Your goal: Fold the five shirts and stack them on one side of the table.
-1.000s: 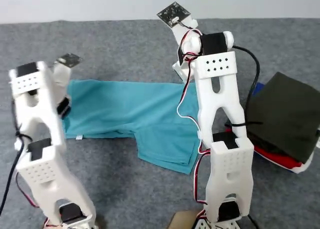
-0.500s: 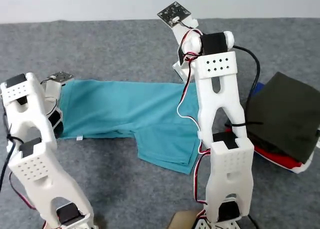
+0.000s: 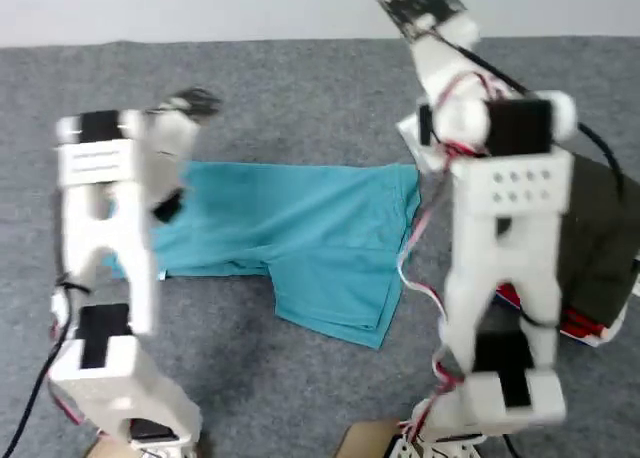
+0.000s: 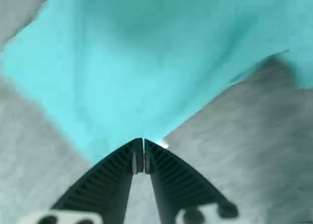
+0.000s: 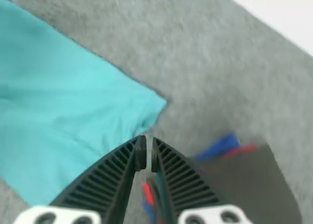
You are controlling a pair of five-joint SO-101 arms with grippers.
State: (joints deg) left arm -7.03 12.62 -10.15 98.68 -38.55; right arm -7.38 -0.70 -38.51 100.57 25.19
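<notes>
Teal shirt [image 3: 300, 233] flat on grey table [image 3: 300, 88] | folded stack [image 3: 605, 238] half-hidden behind right arm [image 3: 505, 208] | left gripper [image 4: 139, 148], right gripper [image 5: 146, 148] both pressed together, empty.

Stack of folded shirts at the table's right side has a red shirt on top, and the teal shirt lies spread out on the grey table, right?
Not quite. The stack is topped by a dark olive shirt; the red shirt sits beneath it, as the high view shows. The teal shirt does lie spread out on the grey table.
</notes>
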